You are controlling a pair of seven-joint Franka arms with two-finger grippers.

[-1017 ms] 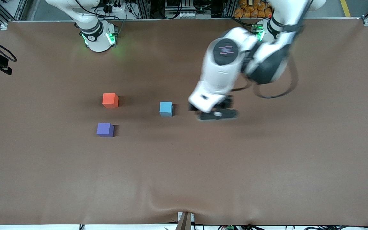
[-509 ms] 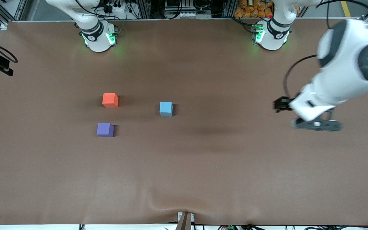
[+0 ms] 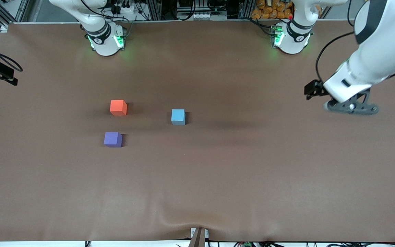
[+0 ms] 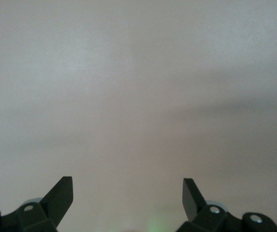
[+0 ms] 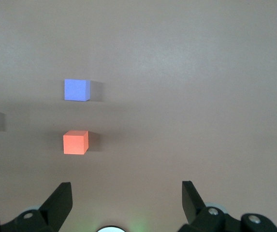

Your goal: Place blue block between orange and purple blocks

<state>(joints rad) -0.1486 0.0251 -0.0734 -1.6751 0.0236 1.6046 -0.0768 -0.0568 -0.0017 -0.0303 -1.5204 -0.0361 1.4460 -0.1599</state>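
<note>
The left gripper [image 3: 350, 107] is held in the air over bare table surface toward the left arm's end of the table, well apart from all three blocks. Its fingers [image 4: 61, 195] are spread wide, and nothing is gripped between them; only plain brown table covering [image 4: 138, 96] is seen in the left wrist view. The right gripper [image 5: 126, 198] is partly visible at the far left edge of the front view, where the right arm's base [image 3: 105, 39] is shown at the top edge. In the right wrist view its fingers [image 5: 58, 200] are likewise spread wide and empty, and it is held high above the table. The blue block [image 3: 178, 117] is located on the table roughly midway along its length, resting flat and untouched. The orange block [image 3: 118, 107] is located toward the right arm's end of the table from the blue block, well apart from it. The purple block [image 3: 112, 139] is positioned nearer to the front camera than the orange block, with a clear gap left between the two. The blue block is not placed in that gap. All three blocks are seen upright and separate, none touching another.
</note>
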